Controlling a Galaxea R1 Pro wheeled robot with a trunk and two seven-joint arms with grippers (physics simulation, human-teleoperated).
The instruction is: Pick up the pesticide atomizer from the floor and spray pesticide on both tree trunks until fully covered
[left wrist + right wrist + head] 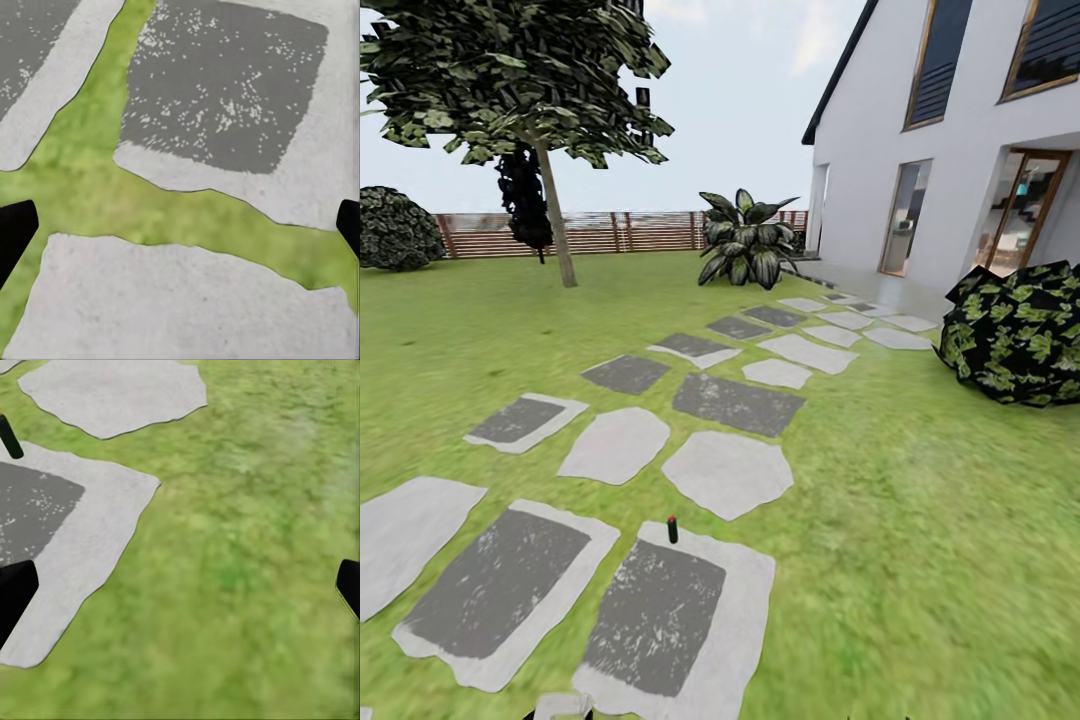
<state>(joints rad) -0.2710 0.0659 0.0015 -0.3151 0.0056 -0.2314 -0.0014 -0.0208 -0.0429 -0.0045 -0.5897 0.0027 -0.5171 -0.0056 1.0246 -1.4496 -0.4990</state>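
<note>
In the left wrist view the left gripper (180,229) hangs over the floor (97,187), its dark fingertips (13,232) at opposite edges of the picture, so the jaws stand spread wide with nothing between them. Beneath it lie pale stepping stones (187,300) parted by strips of grass, one stone bearing a dark grey patch.

In the right wrist view the right gripper (180,596) hangs mostly over grass (247,570), jaws likewise spread wide and empty. The pesticide atomizer (10,436) shows at the edge of that picture, standing on the pale rim of a stone (90,525) with a dark centre, well apart from the gripper.

From the head view, the pesticide atomizer (672,529) stands upright on the far edge of the nearest stone (670,615), a small dark bottle with a red tip. Beyond it the path of stones runs across the lawn toward a white house (960,130). A dark leafy shrub (1020,335) sits beside the house on the right. Farther off, a broad-leaved plant (745,245) grows near the path's end. On the left a tree (510,80) rises on a slim, slightly leaning trunk (556,225), with a near-black conifer (525,205) just behind it and a rounded bush (395,230) at the far left. A brown slatted fence (630,232) closes the garden.
</note>
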